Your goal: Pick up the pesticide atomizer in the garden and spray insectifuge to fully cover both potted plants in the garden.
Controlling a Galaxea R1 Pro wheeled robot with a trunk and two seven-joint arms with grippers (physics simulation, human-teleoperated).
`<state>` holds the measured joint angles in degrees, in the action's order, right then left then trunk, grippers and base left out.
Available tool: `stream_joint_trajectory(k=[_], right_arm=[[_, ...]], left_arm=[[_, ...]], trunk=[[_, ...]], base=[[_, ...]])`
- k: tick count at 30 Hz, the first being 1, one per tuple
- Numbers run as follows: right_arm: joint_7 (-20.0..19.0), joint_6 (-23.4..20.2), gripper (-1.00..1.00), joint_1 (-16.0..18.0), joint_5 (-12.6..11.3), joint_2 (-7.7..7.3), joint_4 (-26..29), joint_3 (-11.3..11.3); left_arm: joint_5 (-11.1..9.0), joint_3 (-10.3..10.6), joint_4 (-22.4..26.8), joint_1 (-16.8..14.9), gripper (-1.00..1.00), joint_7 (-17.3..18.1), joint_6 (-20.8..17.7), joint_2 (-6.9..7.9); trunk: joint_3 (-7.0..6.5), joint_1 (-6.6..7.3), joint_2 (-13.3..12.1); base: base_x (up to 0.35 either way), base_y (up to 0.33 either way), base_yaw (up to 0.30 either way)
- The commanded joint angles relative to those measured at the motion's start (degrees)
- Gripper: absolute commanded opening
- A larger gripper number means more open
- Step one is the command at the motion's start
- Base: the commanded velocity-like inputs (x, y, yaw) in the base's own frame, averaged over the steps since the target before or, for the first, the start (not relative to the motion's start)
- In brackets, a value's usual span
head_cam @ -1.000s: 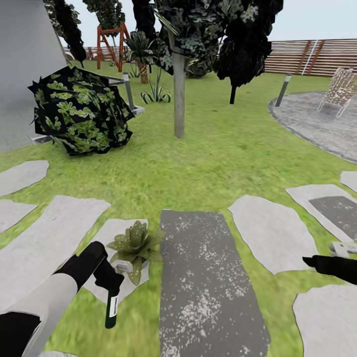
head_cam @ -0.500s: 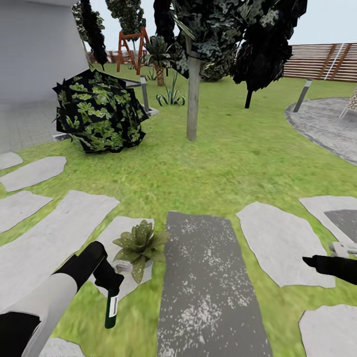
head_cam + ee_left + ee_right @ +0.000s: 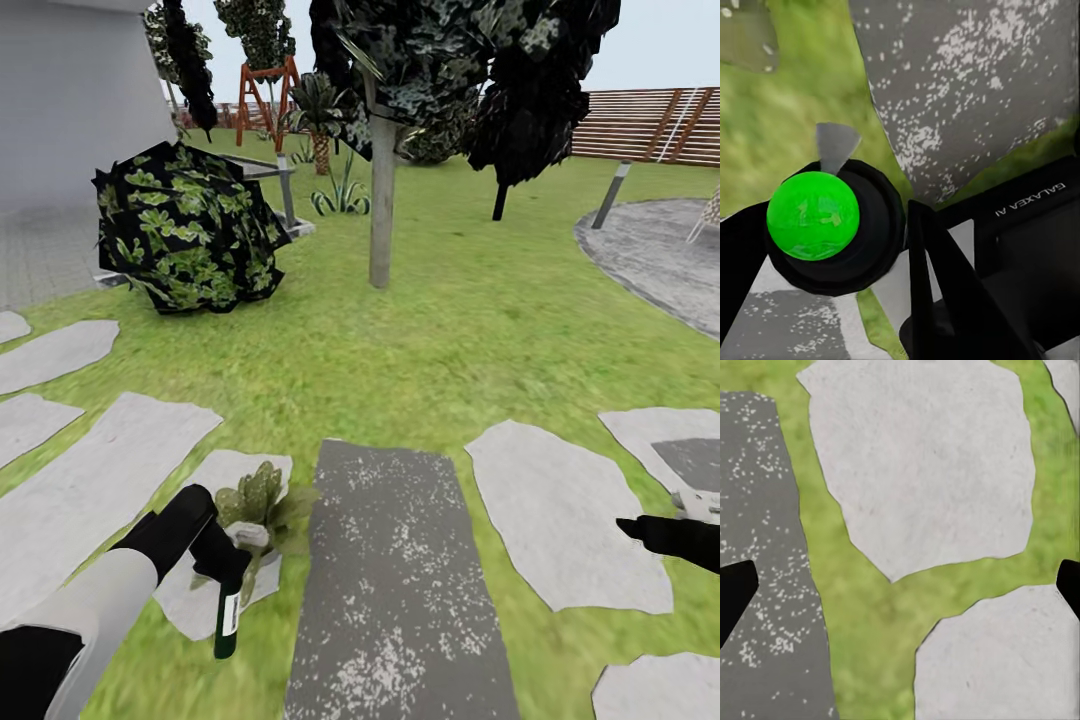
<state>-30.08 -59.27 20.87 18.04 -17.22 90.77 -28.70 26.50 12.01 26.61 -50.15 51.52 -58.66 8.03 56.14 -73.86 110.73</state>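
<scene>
The pesticide atomizer (image 3: 227,620) is held in the left gripper (image 3: 222,560), hanging nearly upright with its dark green body and white label below the fingers, above the grass at the edge of a pale stepping stone (image 3: 222,590). In the left wrist view the bottle is seen end-on as a dark round shape with a bright green disc (image 3: 813,216), clamped between the black fingers (image 3: 937,285). The jaws are closed on the upper part of the bottle.

Just beyond the gripper, one potted plant (image 3: 255,500) is seen: a rosette of pointed green leaves standing on that same pale stone, its near side partly covered by the gripper. A whitish part near the gripper top lies close against the leaves; whether it touches them cannot be told.

Beside the plant lies a long dark grey speckled slab (image 3: 390,580), with further pale stones (image 3: 560,520) set in the lawn (image 3: 430,350) on both sides.

The right gripper (image 3: 650,530) is held at the right edge of the head view, over a pale stone. In the right wrist view, its dark fingertips (image 3: 735,592) are observed at opposite edges, well apart, with nothing between them.

Farther off, a dark leafy shrub (image 3: 185,235), a tree trunk (image 3: 381,200), a wooden slat fence (image 3: 650,125) and a paved patio (image 3: 660,255) are noted.
</scene>
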Motion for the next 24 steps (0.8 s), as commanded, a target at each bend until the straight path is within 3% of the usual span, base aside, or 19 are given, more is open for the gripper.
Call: stream_joint_trajectory(k=[1,9,18,24], right_arm=[[-0.59,-0.14,1.0,0.04,0.59,0.0,0.02,-0.04],[-0.59,-0.04,1.0,0.04,0.59,0.0,0.02,-0.06],[-0.59,0.12,1.0,0.04,0.59,-0.02,0.02,-0.04],[-0.59,0.12,1.0,0.04,0.66,-0.21,0.02,-0.11]], left_arm=[[0.57,0.18,0.11,-0.03,-1.0,0.6,-0.15,0.01],[0.57,0.12,0.11,0.03,-1.0,0.6,-0.17,0.08],[0.57,0.12,0.06,0.14,-1.0,0.6,-0.14,0.24],[0.57,0.12,-0.13,0.14,-1.0,0.6,-0.17,0.32]], trunk=[[0.05,-0.02,0.02],[0.05,-0.02,0.02],[0.05,-0.02,0.02],[0.05,-0.02,0.02]], base=[[0.229,-0.276,0.0],[0.146,-0.231,0.025],[0.011,-0.023,0.225],[0.11,-0.001,0.078]])
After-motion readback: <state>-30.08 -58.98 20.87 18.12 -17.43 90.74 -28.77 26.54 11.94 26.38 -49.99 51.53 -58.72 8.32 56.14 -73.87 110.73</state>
